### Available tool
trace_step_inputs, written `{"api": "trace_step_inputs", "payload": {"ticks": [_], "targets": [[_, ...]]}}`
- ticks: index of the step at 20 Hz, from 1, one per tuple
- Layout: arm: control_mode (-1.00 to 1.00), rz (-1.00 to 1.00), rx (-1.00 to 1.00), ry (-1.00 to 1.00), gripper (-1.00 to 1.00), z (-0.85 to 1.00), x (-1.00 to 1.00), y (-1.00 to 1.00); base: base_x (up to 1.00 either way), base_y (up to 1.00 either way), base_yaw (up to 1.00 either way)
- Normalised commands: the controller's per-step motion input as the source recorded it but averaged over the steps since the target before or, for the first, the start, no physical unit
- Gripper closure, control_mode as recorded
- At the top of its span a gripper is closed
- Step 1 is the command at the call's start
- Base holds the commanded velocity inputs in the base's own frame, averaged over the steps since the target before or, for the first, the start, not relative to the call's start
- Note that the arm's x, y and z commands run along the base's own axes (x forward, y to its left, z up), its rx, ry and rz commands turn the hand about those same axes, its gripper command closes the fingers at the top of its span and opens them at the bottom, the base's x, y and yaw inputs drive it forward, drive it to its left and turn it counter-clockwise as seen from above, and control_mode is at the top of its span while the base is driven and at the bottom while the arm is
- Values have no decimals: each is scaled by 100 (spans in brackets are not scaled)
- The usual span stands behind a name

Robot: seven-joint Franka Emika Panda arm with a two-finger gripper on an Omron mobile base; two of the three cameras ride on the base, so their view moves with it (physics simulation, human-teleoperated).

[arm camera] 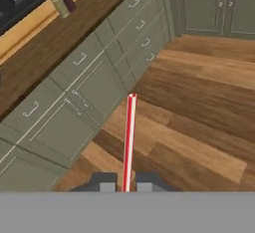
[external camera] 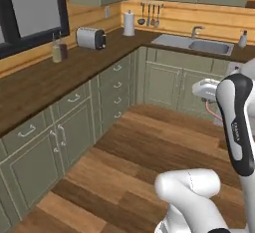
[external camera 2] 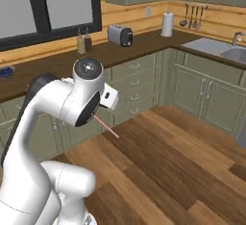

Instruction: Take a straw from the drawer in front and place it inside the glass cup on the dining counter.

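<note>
A home kitchen: sage-green cabinets point(external camera: 74, 127) run under a dark wood tabletop point(external camera: 45, 80) carrying a toaster point(external camera: 91, 38), a paper towel roll point(external camera: 129, 23) and a steel sink point(external camera: 194, 44), with utensils point(external camera: 149, 15) hung on orange-tan wall paneling and plank flooring point(external camera: 149, 152) below

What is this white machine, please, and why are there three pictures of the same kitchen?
It is a robot arm on a base that can drive. Two cameras ride on that base, behind the arm to its left and right. The third sits on the hand and looks along the gripper, which is shut on a thin red straw. On the dark counter stand a toaster, two bottles and a paper towel roll, with a sink further along.
</note>
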Motion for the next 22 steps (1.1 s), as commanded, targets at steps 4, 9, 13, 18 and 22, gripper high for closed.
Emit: {"api": "trace_step_inputs", "payload": {"ticks": [4, 9, 13, 18, 22], "targets": [[100, 0, 0, 0, 100, 0, 0, 0, 0, -61, -81], [100, 0, 0, 0, 100, 0, 0, 0, 0, -69, -79], [100, 0, 0, 0, 100, 0, 0, 0, -24, -76, -67], [100, 0, 0, 0, 100, 0, 0, 0, -40, -92, -48], [100, 0, 0, 0, 100, 0, 0, 0, -64, -84, -27]]}}
